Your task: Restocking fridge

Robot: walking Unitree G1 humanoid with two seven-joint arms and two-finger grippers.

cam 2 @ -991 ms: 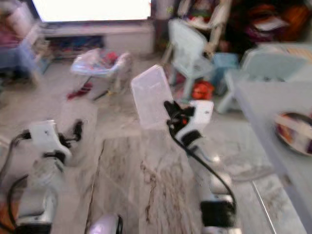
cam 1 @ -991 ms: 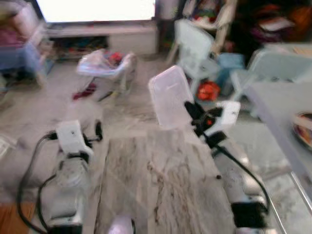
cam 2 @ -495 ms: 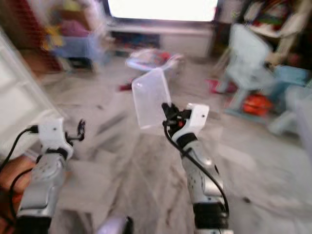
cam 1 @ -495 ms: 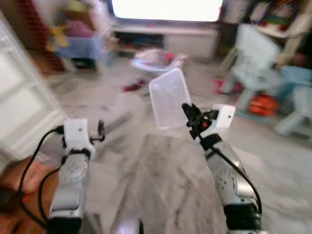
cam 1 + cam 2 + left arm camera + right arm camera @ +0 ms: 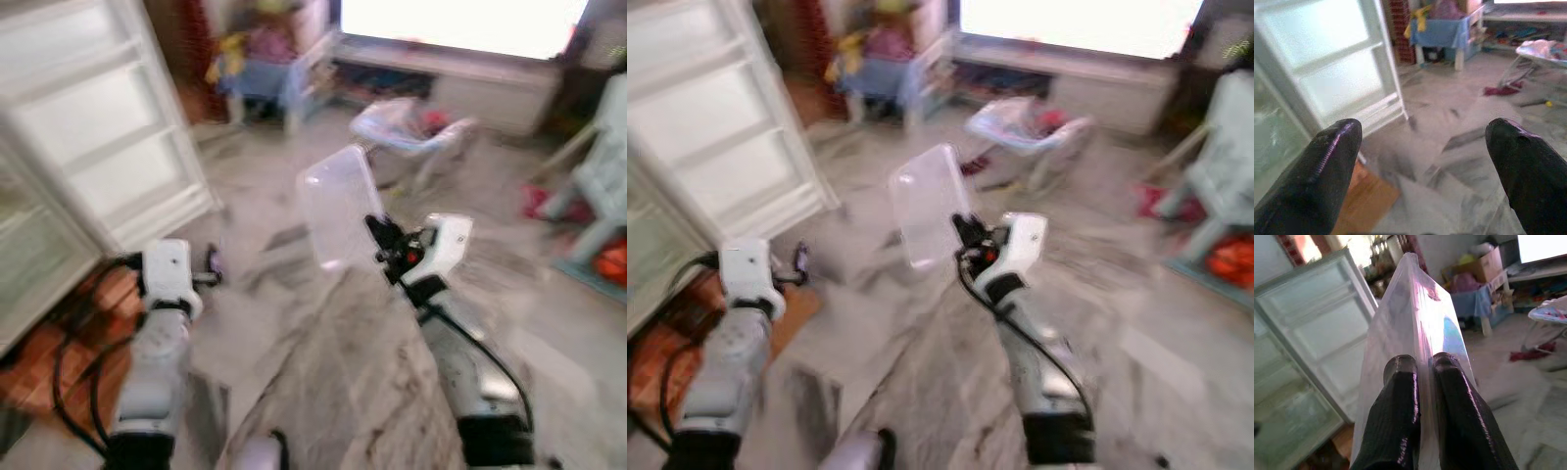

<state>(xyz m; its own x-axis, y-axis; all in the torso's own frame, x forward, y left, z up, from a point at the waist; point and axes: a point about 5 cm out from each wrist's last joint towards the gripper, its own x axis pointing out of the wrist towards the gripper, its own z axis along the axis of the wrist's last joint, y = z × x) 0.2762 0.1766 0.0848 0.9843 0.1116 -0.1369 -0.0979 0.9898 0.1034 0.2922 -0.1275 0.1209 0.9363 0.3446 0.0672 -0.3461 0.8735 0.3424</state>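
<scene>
Two eyes: right tool [image 5: 377,233] pinches clear container [image 5: 338,206] upright at 12 o'clock; white door [image 5: 108,127] at 10.
Left wrist: left tool [image 5: 1422,171] spread wide over marble floor [image 5: 1449,127].
Right wrist: fingers [image 5: 1400,416] clamp the container's edge.

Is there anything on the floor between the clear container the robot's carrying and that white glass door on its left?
Nothing visible blocks it. The right gripper holds the clear plastic container upright; between it and the white glass door lies bare marble floor.
</scene>
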